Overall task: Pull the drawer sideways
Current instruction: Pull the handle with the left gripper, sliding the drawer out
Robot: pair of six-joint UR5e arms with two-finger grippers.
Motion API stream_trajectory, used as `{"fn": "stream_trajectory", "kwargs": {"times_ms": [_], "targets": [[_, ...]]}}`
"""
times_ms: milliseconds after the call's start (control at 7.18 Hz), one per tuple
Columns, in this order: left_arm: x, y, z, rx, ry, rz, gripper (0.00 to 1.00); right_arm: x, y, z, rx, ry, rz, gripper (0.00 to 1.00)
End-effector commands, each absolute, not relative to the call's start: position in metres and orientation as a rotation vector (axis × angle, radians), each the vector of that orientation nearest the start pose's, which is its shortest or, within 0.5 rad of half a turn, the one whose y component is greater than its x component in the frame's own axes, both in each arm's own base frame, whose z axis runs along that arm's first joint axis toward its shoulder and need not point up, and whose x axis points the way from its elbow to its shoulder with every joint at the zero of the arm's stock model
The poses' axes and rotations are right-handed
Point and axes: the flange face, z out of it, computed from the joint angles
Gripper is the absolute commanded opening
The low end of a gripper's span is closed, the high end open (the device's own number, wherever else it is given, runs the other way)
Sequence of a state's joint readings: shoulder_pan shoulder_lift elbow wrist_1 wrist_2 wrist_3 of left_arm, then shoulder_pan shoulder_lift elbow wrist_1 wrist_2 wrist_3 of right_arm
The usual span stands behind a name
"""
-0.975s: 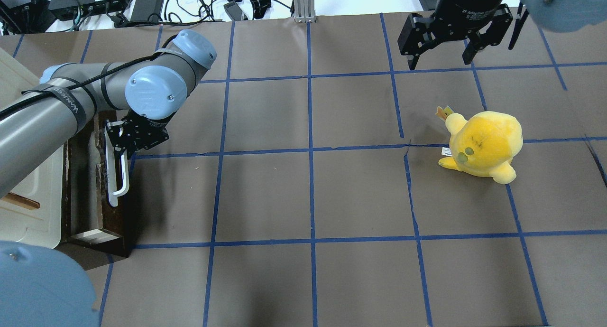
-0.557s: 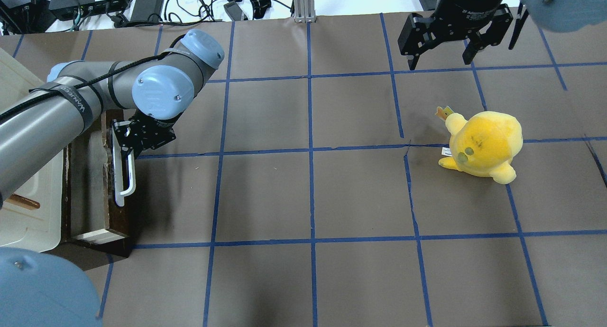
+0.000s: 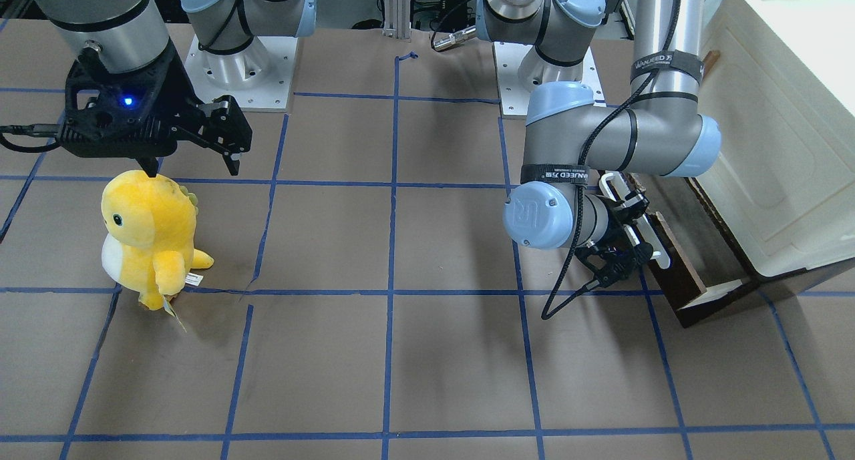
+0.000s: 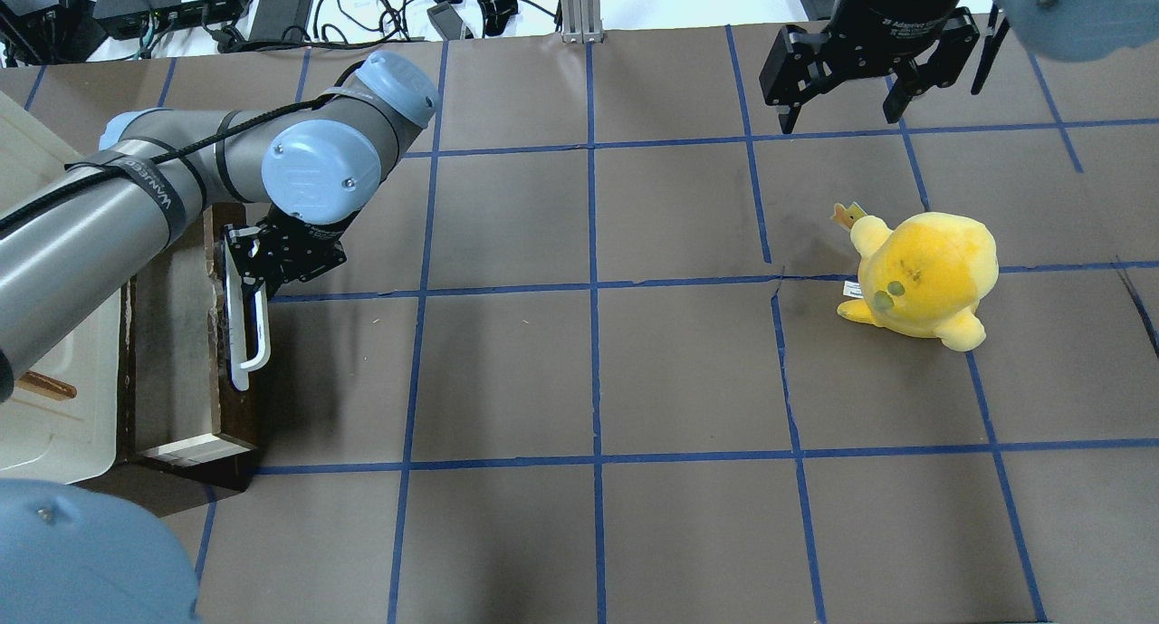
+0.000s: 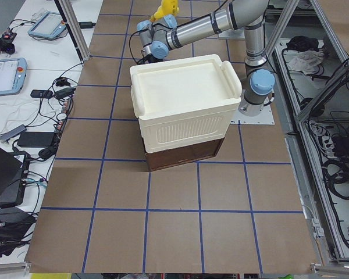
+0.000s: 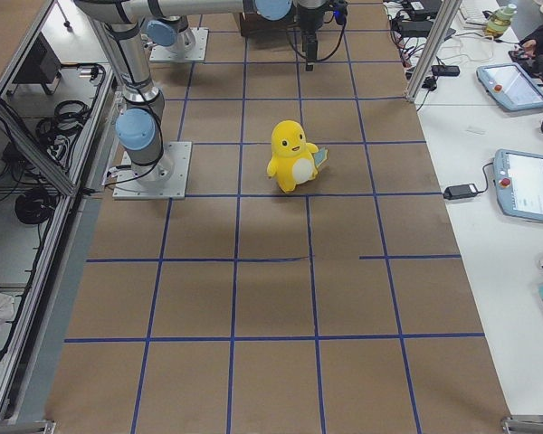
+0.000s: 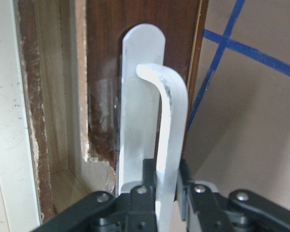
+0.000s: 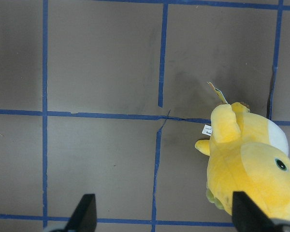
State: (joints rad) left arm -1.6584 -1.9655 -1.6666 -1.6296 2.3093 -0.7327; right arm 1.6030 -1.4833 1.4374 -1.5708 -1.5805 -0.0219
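Drawer slid rightward; left tool clamps handle.

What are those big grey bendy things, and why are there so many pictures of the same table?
They are two robot arms with pincers called grippers. Cameras look from above, from across, from each table end, and from each wrist. The left gripper is pinched shut on the white handle of a brown drawer under a cream box, pulling it sideways. The right gripper hangs open, holding nothing, near a yellow plush toy standing on the brown table.
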Motion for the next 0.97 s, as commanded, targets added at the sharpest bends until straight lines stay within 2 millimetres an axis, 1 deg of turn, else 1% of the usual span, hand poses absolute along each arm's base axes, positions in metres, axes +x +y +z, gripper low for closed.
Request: {"fn": "stream_trajectory", "kwargs": {"times_ms": [0,418,835], "targets": [[-0.118,-0.548,0.252,-0.477,2.211,0.238,0.08,0.149,-0.529,0.509,-0.084,3.15,-0.073,1.0],[-0.131,-0.555,0.254,-0.484,2.222,0.226,0.08,0.149,-0.529,0.509,-0.084,3.15,-0.073,1.0],[-0.137,-0.556,0.251,-0.481,2.224,0.229,0.08,0.149,-0.529,0.509,-0.084,3.149,-0.073,1.0]]}}
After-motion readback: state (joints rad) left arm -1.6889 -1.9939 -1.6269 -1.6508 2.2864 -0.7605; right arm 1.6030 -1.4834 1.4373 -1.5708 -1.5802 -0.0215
